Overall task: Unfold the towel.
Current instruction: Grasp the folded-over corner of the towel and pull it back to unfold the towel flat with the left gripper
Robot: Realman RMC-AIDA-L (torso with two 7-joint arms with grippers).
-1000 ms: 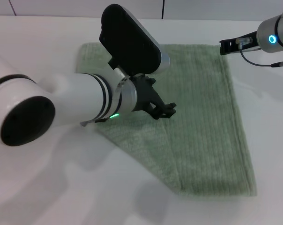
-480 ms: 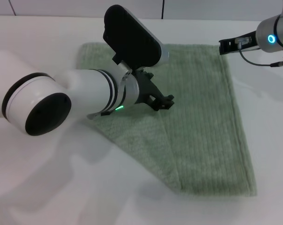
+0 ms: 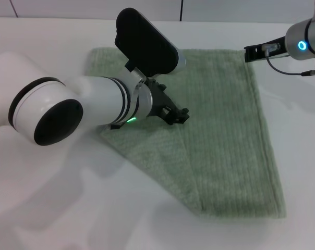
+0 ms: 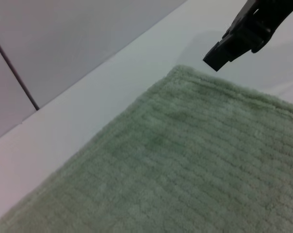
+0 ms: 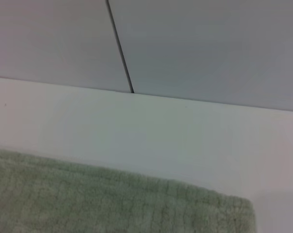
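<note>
Left gripper (image 3: 177, 115): black, low over the middle of the towel (image 3: 225, 135), tips on or just above the diagonal fold edge; from where I stand I cannot tell whether the jaws are parted or closed, nor whether any cloth lies between them. Right gripper (image 3: 250, 52): held at the towel's far right corner, just off or above the hem; jaw state likewise not discernible; it also appears in the left wrist view as a dark tip beside that corner. Towel: pale sage-green ribbed terry, lying flat on the white table (image 3: 53, 208), still folded, with one flap turned over along a diagonal line running from the left side down toward the near edge, so the outline reads as an uneven five-sided shape. Far hem runs close along the table's back edge, below the wall panels (image 5: 185, 43). Risks, as I judge them: the left tips may pinch both layers at the fold instead of the top flap alone, dragging the whole cloth rather than opening it; a shallow bite on loose terry could slip out once lifted; if the right gripper does not pin its corner, the towel may slide. Change noted: over the last second the left arm has swung its elbow inward and the gripper has eased slightly nearer the fold; the right gripper and towel are unchanged.
</note>
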